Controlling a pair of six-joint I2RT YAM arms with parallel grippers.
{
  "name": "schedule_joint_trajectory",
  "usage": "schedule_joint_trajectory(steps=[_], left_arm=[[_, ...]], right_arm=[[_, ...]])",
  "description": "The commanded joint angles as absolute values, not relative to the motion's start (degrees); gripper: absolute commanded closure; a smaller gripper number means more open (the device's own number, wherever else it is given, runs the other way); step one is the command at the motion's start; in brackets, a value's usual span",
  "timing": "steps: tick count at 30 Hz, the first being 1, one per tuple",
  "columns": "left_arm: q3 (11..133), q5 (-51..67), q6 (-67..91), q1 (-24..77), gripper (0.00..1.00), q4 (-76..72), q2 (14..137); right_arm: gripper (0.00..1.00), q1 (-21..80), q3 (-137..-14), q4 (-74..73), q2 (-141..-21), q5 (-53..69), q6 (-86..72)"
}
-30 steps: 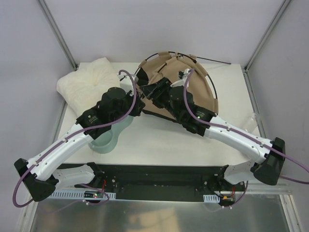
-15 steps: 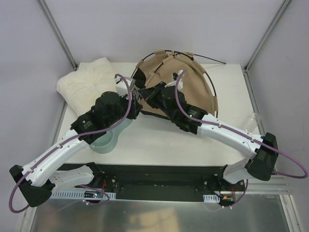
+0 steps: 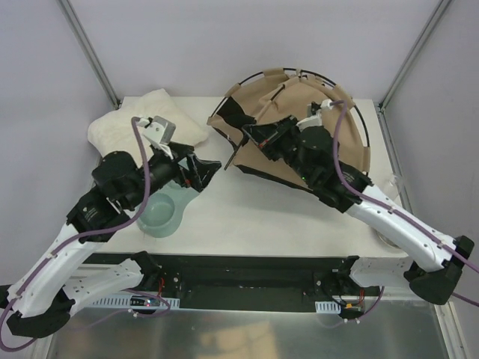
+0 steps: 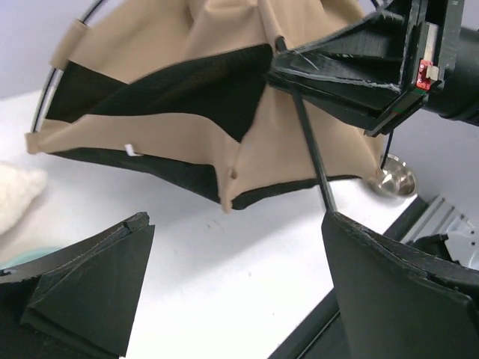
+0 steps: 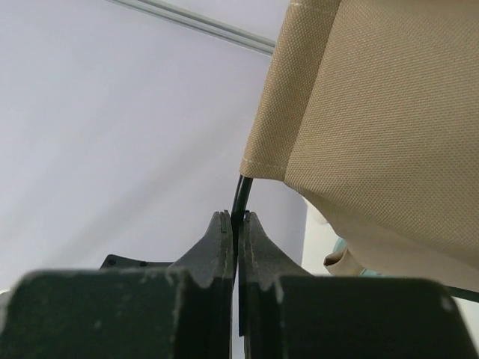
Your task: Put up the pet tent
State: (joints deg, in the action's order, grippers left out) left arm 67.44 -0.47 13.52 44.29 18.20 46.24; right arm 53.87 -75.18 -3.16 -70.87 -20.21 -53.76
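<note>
Your right gripper [image 5: 233,224] pinches a thin black pole [image 5: 241,191] of the pet tent [image 3: 296,97], which sits far right on the table [image 3: 247,213]; your left gripper [image 3: 206,168] gapes empty, just short of it.

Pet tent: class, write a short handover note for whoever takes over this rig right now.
Right gripper: shut on a thin black pole of the large tan fabric pet tent.
Left gripper: open, holding nothing, beside the pole's free end.
Tent: on the white table, far right, half fanned out, not standing.
Done: pole gripped. Left: probably finish arching poles, stand tent upright.
</note>
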Motion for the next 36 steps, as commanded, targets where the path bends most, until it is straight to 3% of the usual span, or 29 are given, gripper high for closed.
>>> schedule_joint_trajectory(steps=[1,7,12,20,28,36], left_arm=[[70.9,-4.4,10.4,44.6,0.01,17.3,43.4],[71.9,-11.4,9.0,44.6,0.01,17.2,43.5],[74.5,-16.1,9.1,44.6,0.01,18.3,46.1],[78.7,-17.4,8.2,44.6,0.04,19.4,50.2],[80.6,-16.0,9.4,44.6,0.05,19.9,51.9],[78.9,-8.5,10.2,44.6,0.05,19.9,51.7]], right_arm=[[1.00,50.8,-76.6,-4.6,-65.9,-9.8,-54.4],[1.00,46.3,-78.9,-11.8,-62.3,5.1,-59.5],[1.00,45.4,-81.7,-16.3,-57.7,7.5,-63.0],[1.00,45.2,-86.0,-11.0,-56.3,15.5,-74.3],[1.00,45.2,-91.5,-12.4,-55.7,12.5,-74.2],[1.00,45.1,-80.6,-8.3,-52.8,7.5,-70.4]])
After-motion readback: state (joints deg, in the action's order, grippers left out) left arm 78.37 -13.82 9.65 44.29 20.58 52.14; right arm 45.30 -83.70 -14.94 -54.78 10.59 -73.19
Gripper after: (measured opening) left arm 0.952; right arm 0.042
